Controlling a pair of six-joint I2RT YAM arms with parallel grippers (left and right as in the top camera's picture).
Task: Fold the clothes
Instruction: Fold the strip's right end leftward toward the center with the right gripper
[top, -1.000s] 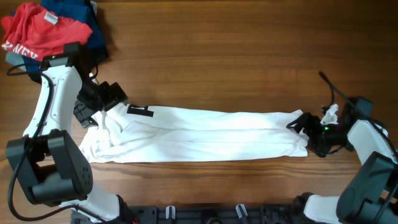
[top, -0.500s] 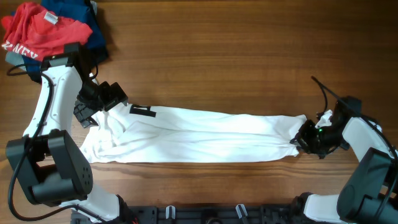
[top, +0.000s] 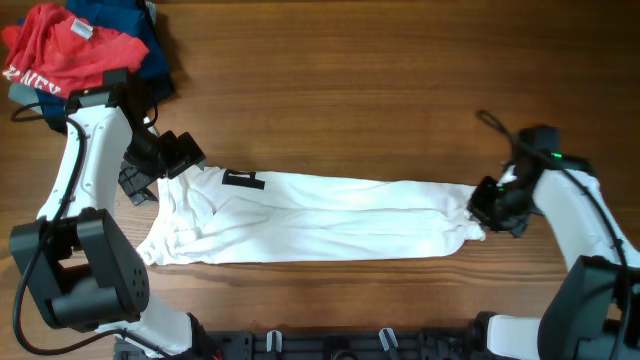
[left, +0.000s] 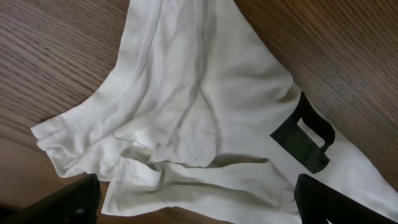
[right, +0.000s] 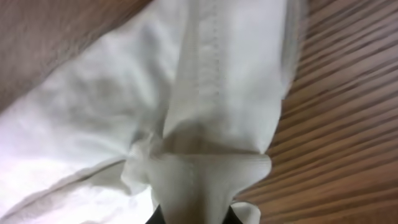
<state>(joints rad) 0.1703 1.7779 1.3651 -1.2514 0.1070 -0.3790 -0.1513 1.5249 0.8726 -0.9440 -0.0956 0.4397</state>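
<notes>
The shirt (top: 320, 218) lay drawn out long on the table (top: 400, 80), its hem end pinched in the closed right gripper (top: 487, 208), while the left gripper (top: 178, 160) stood spread over the collar end, grasping nothing; advisable: clamp the collar before carrying the hem across.

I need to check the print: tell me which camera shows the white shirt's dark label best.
The left wrist view: the dark label is large and sharp on the white shirt. Overhead shows it as a small mark near the shirt's collar end. The right wrist view shows only bunched fabric, no label.
</notes>
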